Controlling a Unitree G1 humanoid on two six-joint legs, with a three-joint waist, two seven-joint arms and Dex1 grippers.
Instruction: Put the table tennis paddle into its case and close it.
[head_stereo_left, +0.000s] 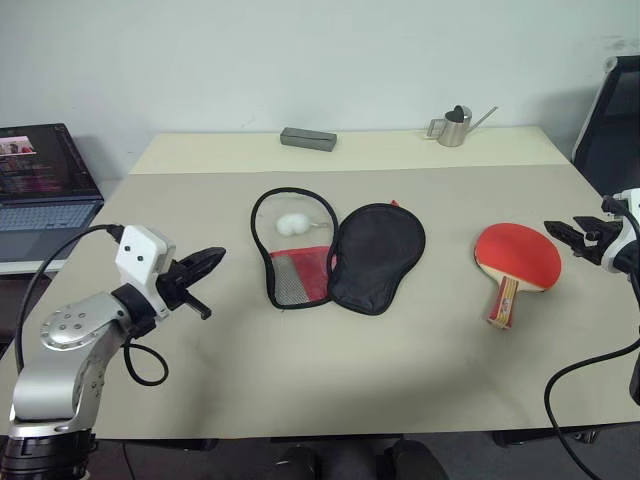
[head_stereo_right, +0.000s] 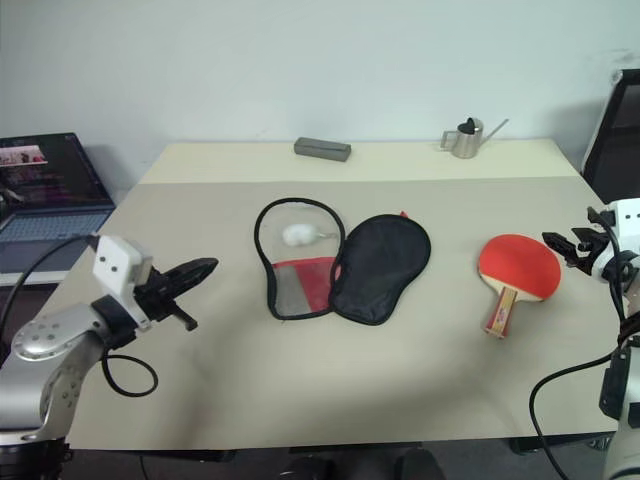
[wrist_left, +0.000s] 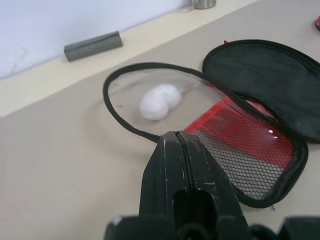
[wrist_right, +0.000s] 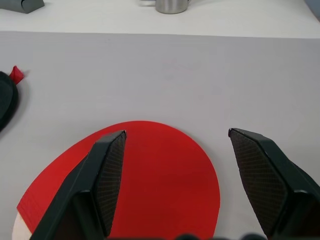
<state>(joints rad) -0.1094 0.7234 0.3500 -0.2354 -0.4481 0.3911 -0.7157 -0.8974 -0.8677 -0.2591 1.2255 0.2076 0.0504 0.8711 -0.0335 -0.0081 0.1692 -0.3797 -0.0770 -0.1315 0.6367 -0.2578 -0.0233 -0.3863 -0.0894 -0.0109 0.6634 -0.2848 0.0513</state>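
1. The beige surface (head_stereo_left: 300, 400) stands before a pale wall; the case (head_stereo_left: 340, 255) lies unzipped and spread at its middle.
2. The table tennis paddle (head_stereo_left: 517, 257) lies right of the case, near the surface's right edge, bare surface between them.
3. Left gripper (head_stereo_left: 212, 257), left of the case: fingers pressed together. Right gripper (wrist_right: 175, 150): fingers spread over the paddle, arm partly cut off.

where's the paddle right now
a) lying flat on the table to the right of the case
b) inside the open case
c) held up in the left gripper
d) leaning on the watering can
a: the table tennis paddle lies flat on the table, apart from the opened case, with the open right gripper just beside its blade.
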